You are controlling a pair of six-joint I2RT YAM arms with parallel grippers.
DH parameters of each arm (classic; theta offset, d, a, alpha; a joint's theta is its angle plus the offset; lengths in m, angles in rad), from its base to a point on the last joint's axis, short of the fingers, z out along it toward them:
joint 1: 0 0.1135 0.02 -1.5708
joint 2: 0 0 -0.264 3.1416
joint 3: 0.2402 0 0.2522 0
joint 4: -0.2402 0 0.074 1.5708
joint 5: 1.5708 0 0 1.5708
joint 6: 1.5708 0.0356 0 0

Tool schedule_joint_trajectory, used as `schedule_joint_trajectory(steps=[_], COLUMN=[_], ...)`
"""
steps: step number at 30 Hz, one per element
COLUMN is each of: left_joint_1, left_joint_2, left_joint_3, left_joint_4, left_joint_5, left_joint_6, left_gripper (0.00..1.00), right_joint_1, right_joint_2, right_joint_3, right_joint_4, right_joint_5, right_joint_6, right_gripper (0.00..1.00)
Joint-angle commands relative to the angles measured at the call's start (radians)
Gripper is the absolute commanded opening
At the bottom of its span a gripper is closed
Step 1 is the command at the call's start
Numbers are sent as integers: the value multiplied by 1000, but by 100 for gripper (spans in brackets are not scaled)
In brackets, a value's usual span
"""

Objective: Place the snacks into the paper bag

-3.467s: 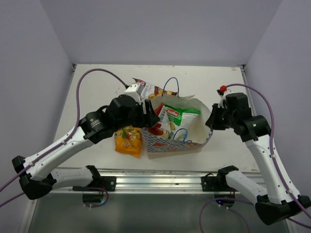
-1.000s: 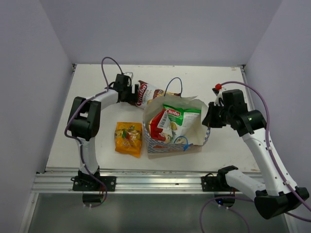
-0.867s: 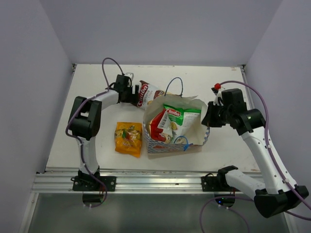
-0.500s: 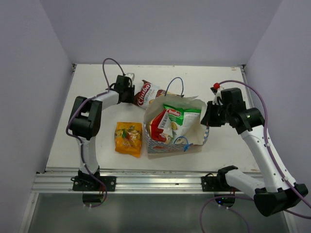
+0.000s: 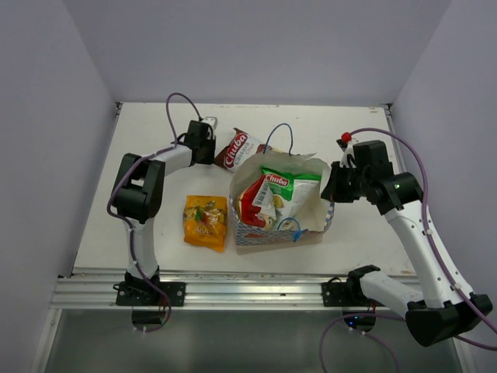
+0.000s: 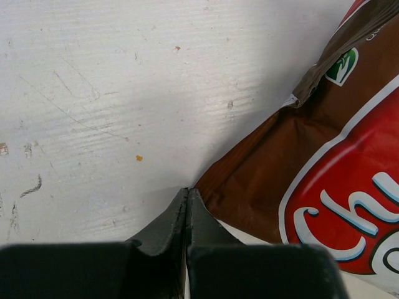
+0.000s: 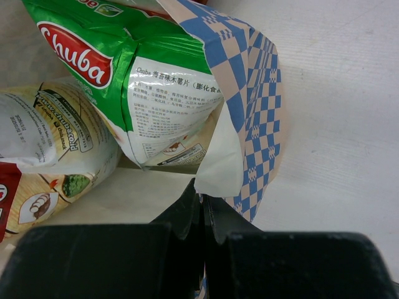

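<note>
Lifting now risks the brown packet (image 5: 235,149), lying on the desk (image 5: 349,132) behind the bag (image 5: 264,233), being lost, since only its very corner, if anything, is caught by the closed left jaws, while the bag's rim is gripped by the right jaws.

Top view looks down from above the near edge over the whole desk (image 5: 349,124). Left wrist view hugs the far brown packet (image 6: 262,168). Right wrist view hugs the right wall of the paper bag (image 7: 255,106). Both spots appear overhead.
</note>
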Motion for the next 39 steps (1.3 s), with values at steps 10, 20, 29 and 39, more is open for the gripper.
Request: schedule_joint_trajectory(steps=[10,20,29,39], left_joint_1=[-17,-17,-17,-15], left_joint_2=[-57,-370,-526,-547], left_joint_3=[-54,-82,-43,-28], left_joint_4=[-83,-117,-204,-209], left_joint_5=[-11,-57,-48,12], left_joint_6=[-7,-43,-55,-58], left_gripper=[0,0,0,0], right_joint_1=[3,3,5,5], right_joint_2=[-4,2,-10,-19], right_joint_3=[15,6,-5,-14], right_joint_4=[19,32,35,46], right_joint_5=[6,-5,-3,-12], right_joint_6=[-13,-7,4,15], right_gripper=[0,0,0,0])
